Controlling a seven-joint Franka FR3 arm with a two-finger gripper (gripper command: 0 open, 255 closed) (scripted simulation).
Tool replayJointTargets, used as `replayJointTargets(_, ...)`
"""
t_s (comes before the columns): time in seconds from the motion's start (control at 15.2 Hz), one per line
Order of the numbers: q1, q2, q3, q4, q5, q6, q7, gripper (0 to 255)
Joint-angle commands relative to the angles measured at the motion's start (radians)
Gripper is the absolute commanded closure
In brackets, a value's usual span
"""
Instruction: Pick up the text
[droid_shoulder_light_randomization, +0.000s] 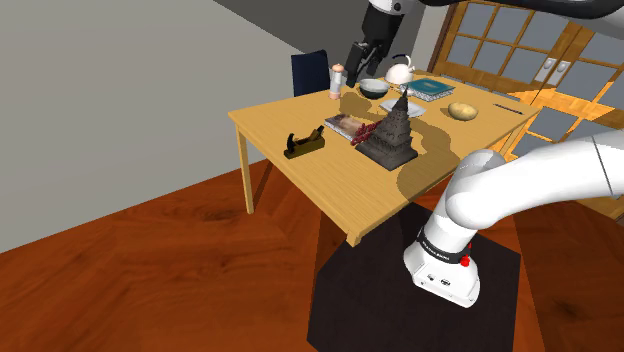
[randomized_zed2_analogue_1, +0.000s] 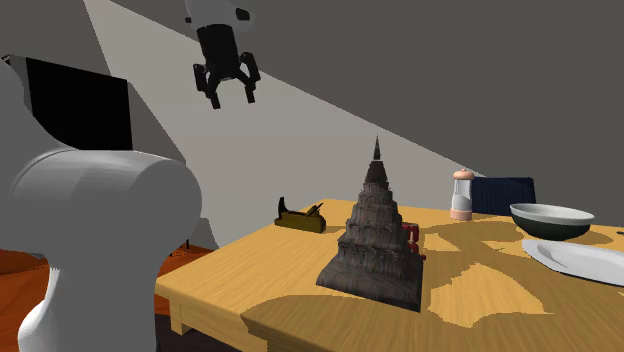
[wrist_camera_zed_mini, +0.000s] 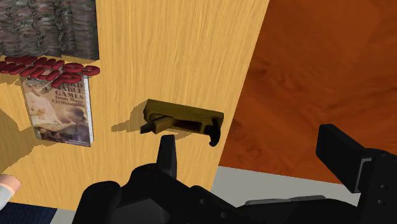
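Nothing done yet. I, the gripper (randomized_zed2_analogue_1: 228, 88), hang high above the table (droid_shoulder_light_randomization: 300, 160) with my two fingers (wrist_camera_zed_mini: 167, 156) spread wide and nothing between them. The book (wrist_camera_zed_mini: 57, 108) lies flat on the table, untouched, just beside the base of the dark tower model (droid_shoulder_light_randomization: 392, 130), with a red object (wrist_camera_zed_mini: 51, 69) across the end nearest the tower. A brown tool (wrist_camera_zed_mini: 181, 119) sits near the table edge, apart from the book. A second, teal book (droid_shoulder_light_randomization: 432, 89) lies at the far end near a bowl (droid_shoulder_light_randomization: 372, 88). I take the red lettering by the tower as the target, but that's a guess.

Left to do, as I judge it: come down, line up over the red lettering, close on it, lift.

Writing: the cover has a picture and a few lines of title. One word looks like "GAMES"; I can't read the rest.
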Motion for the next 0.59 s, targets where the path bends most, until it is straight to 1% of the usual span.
replayJointTargets(0.0, 0.0, 0.0, 0.0, 0.0, 0.0, 0.0, 0.0, 0)
replayJointTargets(0.26, 0.035, -0.046, -0.125, -0.094, -0.051, 0.035, -0.224, 0)
replayJointTargets(0.53, 0.06, -0.055, -0.257, -0.152, -0.115, 0.071, -0.45, 0)
